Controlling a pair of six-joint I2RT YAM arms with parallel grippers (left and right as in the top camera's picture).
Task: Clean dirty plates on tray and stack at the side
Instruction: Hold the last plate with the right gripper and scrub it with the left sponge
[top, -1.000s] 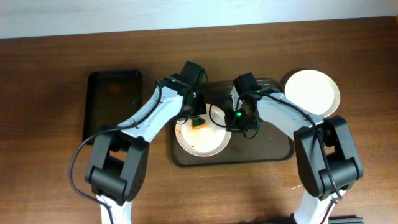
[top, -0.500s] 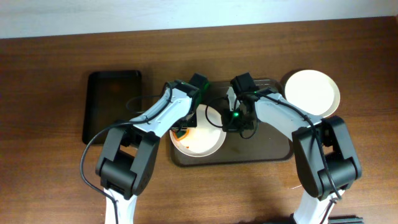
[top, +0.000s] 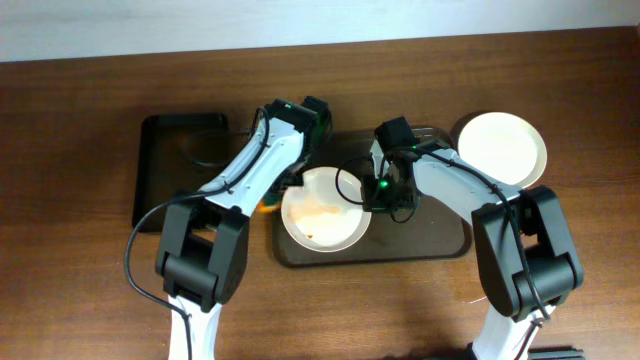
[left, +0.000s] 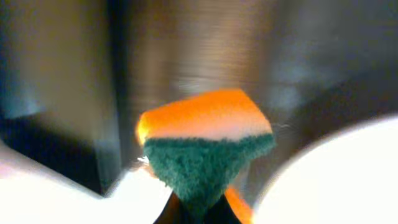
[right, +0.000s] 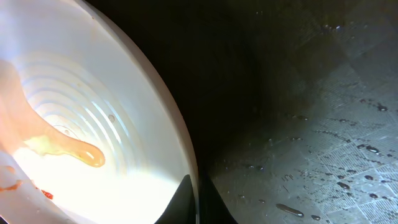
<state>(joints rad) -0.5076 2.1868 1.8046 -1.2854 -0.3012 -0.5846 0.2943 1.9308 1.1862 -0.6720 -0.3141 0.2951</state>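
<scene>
Since a second ago the sponge (top: 265, 207) has come off the dirty plate (top: 322, 208). It was on the plate's far side then; now my left arm has swung it out past the plate's left rim, over the left edge of the brown tray (top: 430, 240). The left gripper (left: 199, 210) is clamped on the sponge. In the left wrist view I see the green scouring face toward the camera, with the orange foam above it and another sliver of orange below. The view is blurred, so I cannot read more of the surroundings than a white plate edge at lower right.

The right arm has not shifted. The right gripper (right: 194, 202) pinches the dirty plate's right rim, one finger on each side of the edge. The plate lies on the left half of the brown tray, and an orange smear and a few red specks show inside it. Water drops show on the tray floor beside it.

A clean plate (top: 502, 148) lies on the table (top: 80, 120) just beside the tray's far right corner. A black tray (top: 160, 200) lies on the left.
</scene>
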